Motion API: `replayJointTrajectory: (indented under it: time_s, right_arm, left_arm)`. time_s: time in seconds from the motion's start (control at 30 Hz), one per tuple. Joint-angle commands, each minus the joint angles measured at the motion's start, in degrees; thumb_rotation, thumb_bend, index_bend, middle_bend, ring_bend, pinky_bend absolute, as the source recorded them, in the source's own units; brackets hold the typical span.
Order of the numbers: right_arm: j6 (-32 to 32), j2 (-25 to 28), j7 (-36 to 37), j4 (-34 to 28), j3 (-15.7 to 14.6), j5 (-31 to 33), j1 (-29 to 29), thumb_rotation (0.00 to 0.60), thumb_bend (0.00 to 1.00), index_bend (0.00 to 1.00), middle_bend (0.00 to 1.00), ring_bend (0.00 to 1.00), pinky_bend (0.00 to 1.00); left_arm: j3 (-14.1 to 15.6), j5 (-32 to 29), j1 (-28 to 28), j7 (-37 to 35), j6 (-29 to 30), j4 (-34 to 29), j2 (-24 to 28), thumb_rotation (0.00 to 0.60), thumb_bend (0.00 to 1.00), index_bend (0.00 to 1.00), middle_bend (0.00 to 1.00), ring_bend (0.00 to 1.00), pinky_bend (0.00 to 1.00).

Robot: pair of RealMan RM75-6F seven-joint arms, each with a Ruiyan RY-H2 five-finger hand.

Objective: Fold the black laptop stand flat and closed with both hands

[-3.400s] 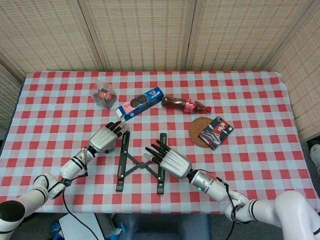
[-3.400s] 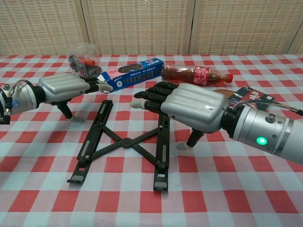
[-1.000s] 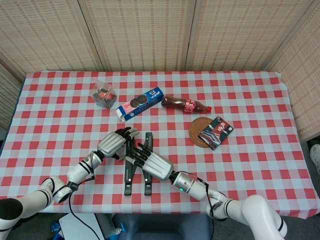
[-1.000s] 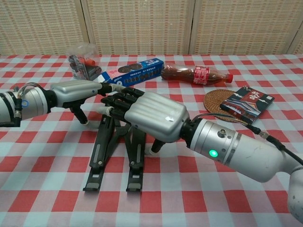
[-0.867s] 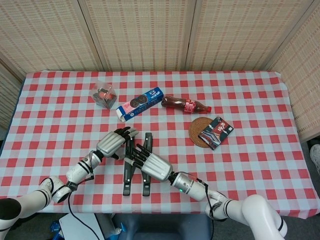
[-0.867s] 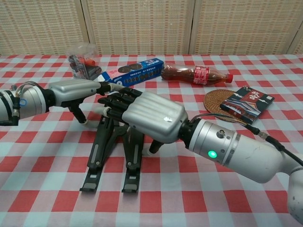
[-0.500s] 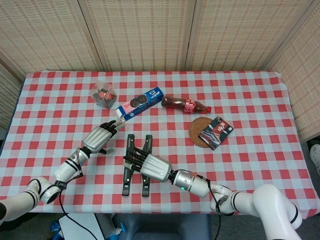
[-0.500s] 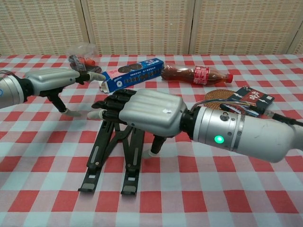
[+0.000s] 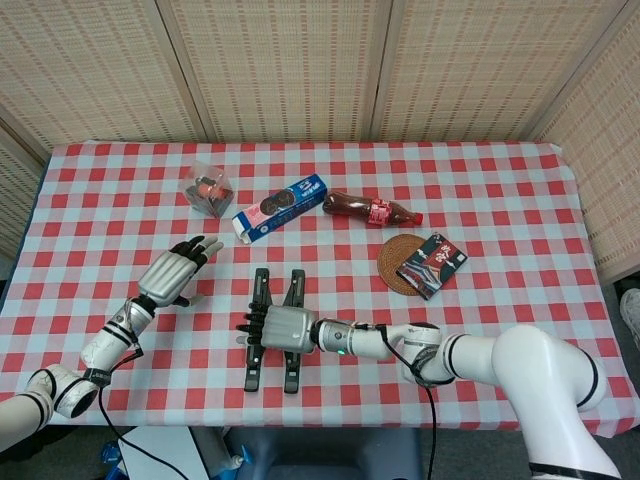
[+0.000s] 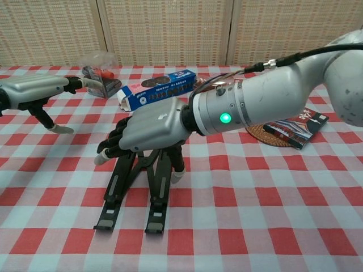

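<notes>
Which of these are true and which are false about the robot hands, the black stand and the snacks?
1. The right hand is over the black folding laptop stand. True.
2. The left hand grips the stand. False: it is off to the side, holding nothing.
3. The brown cola bottle stands upright. False: it lies on its side.
4. The blue cookie box lies beyond the stand. True.
</notes>
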Motion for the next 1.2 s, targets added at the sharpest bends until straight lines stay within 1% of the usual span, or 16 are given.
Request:
replayJointTrajectory:
  time_s: [0.03,0.37,0.6,0.8,0.97,1.07,1.2]
  right_arm:
    - [-1.4,-1.6,2.0,2.0,-1.3,-1.1,2.3,0.600,0.00,0.00,0.00,0.00,0.00]
    - [-2.6,-4.9,5.4,6.5,-4.3,-2.5,6.2,0.600,0.00,0.00,0.00,0.00,0.00]
    - [-2.6,-5.6,6.8,7.8,-5.7,-2.1,7.4,0.600,0.00,0.00,0.00,0.00,0.00]
    - [-2.6,-6.2,7.6,8.7,-5.8,-1.3,8.3,0.600,0.00,0.00,0.00,0.00,0.00]
    - [-3.2,-6.6,8.3,9.3,-6.1,-0.6,8.9,0.600,0.01,0.00,0.09,0.00,0.00]
    - [-3.2,-7.2,8.9,9.8,-6.3,-0.2,9.0,0.600,0.03,0.04,0.12,0.00,0.00]
    - [-1.1,-7.7,9.7,10.5,-6.6,-0.4,8.7,0.600,0.07,0.11,0.17,0.00,0.00]
  left_arm:
    - [-0.1,-0.1,0.3,-0.3,0.2,-0.1,0.2,0.600,0.22,0.00,0.00,0.00,0.16]
    - [0.0,0.1,1.3,-1.9,0.3,1.3,0.0,0.600,0.22,0.00,0.00,0.00,0.16]
    - [0.1,0.5,1.7,-3.0,0.4,2.4,-0.2,0.600,0.22,0.00,0.00,0.00,0.16]
    - [0.1,0.8,1.9,-3.6,0.5,3.0,-0.4,0.600,0.22,0.00,0.00,0.00,0.16]
    - [0.0,1.0,2.0,-4.1,0.5,3.3,-0.5,0.600,0.22,0.00,0.00,0.00,0.16]
    - [0.0,1.1,2.0,-3.9,0.5,3.4,-0.6,0.600,0.22,0.00,0.00,0.00,0.16]
    - [0.0,1.1,2.1,-4.1,0.5,3.5,-0.8,0.600,0.22,0.00,0.00,0.00,0.16]
